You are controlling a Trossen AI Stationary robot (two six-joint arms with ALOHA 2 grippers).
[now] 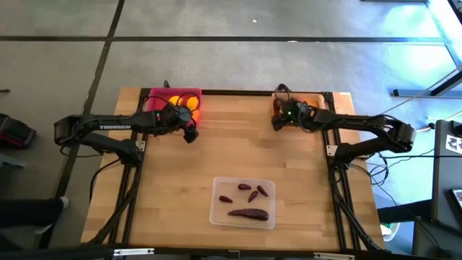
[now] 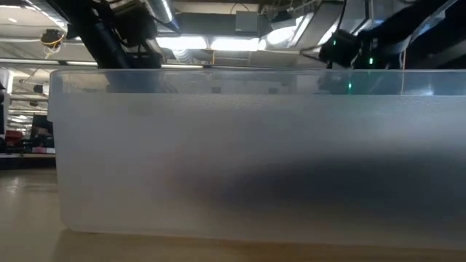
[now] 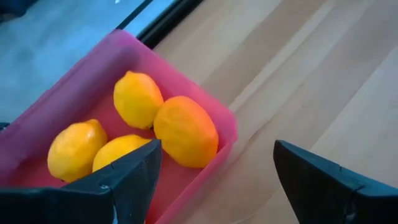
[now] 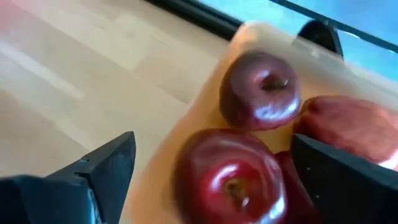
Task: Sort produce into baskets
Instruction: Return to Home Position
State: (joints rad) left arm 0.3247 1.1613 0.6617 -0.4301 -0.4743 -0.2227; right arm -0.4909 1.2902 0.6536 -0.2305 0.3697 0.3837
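Observation:
The pink tray [image 1: 160,95] at the table's far left holds several yellow-orange lemons [image 3: 185,130]. The orange tray [image 1: 317,100] at the far right holds dark red apples [image 4: 230,180]. The clear tray [image 1: 216,211] near the front edge holds dark maroon pods, one of them long [image 1: 248,214]; its wall fills the low view [image 2: 247,153]. My left gripper [image 1: 189,134] [image 3: 214,180] is open and empty over the pink tray's near right corner. My right gripper [image 1: 276,123] [image 4: 211,180] is open and empty over the orange tray's left edge, above the apples.
Bare wooden tabletop [image 1: 238,144] lies between the three trays. Black frame rails [image 1: 328,180] run along the table's left and right sides. The table's far edge runs just behind the pink and orange trays.

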